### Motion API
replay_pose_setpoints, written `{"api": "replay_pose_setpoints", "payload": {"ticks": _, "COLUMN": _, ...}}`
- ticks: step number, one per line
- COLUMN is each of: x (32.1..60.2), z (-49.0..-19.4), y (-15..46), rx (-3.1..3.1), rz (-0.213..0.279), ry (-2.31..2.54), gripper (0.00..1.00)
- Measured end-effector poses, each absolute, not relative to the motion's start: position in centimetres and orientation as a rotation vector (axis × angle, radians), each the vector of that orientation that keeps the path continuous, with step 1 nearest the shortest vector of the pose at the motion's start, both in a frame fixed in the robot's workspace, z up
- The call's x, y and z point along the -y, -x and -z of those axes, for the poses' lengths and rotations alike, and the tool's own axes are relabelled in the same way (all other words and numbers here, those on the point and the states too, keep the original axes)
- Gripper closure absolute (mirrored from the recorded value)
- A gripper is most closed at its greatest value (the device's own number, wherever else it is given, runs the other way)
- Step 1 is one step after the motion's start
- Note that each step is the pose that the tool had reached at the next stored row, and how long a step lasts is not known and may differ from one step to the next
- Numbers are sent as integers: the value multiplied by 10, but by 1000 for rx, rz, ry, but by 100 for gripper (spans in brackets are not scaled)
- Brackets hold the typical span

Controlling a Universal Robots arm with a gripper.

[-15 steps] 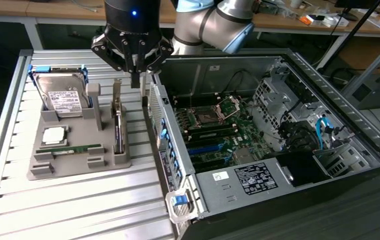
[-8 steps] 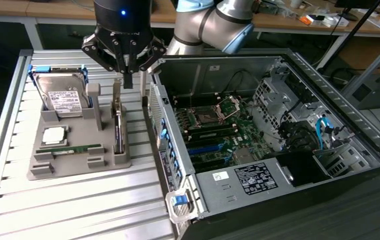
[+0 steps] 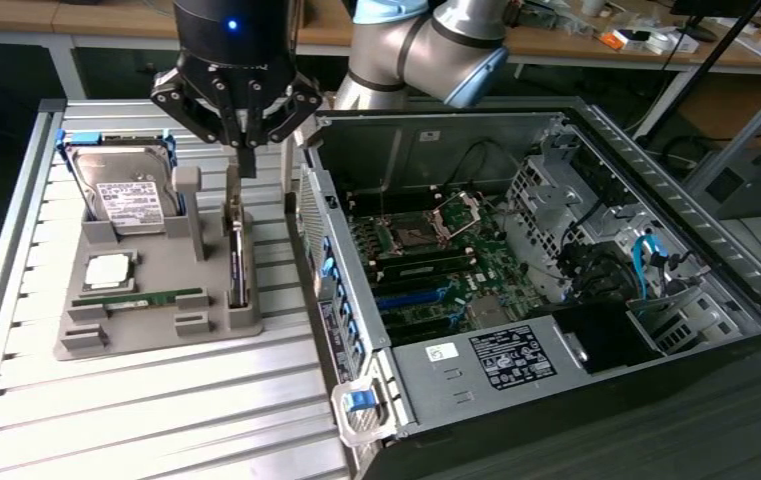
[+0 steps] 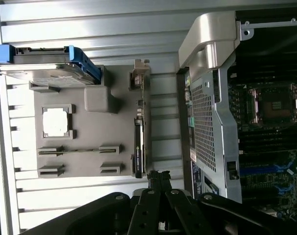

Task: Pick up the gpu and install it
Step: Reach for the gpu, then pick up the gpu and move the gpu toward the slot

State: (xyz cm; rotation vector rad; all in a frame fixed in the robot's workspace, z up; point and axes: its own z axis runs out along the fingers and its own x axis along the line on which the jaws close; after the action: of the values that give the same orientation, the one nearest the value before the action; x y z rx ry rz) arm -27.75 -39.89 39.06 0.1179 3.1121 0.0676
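The gpu (image 3: pixel 236 262) stands on its long edge in a slot along the exterior view's right side of a grey moulded holder tray (image 3: pixel 153 335). You see it as a thin, flat card, dark-faced, with a pale metal bracket at its far end. From the wrist camera the gpu (image 4: pixel 138 147) appears edge-on, a slim dark strip against the tray's (image 4: pixel 89 98) matte grey.

Your gripper (image 3: pixel 247 165), black and glossy with jointed linkages, hangs high above the card's near end and a little to its right, fingers clenched together on nothing. The tips do not touch the bracket. In the wrist view the gripper (image 4: pixel 158 177) points at the end of the card.

On the same tray, to the exterior view's left of the card:
- A boxy silver hard drive (image 3: pixel 133 195) with a white label leans in a blue frame at the far end.
- A square silver processor (image 3: pixel 109 268) lies flat nearer.
- A slim green memory stick (image 3: pixel 140 297) rests in clips.

The tray sits on a ribbed aluminium table (image 3: pixel 153 420). Just to the exterior view's right lies an open computer case (image 3: pixel 447 375) of perforated grey steel, its green motherboard (image 3: pixel 447 270) exposed.
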Motion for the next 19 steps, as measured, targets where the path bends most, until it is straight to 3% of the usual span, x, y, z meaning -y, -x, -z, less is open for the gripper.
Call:
{"api": "replay_pose_setpoints", "payload": {"ticks": 16, "x": 399, "z": -391, "y": 280, "rx": -3112, "rz": -68, "ry": -118, "gripper": 89}}
{"api": "replay_pose_setpoints", "payload": {"ticks": 17, "x": 399, "z": -391, "y": 281, "rx": -3112, "rz": -68, "ry": -118, "gripper": 89}}
{"api": "replay_pose_setpoints", "payload": {"ticks": 19, "x": 399, "z": -391, "y": 280, "rx": -3112, "rz": -68, "ry": -118, "gripper": 76}}
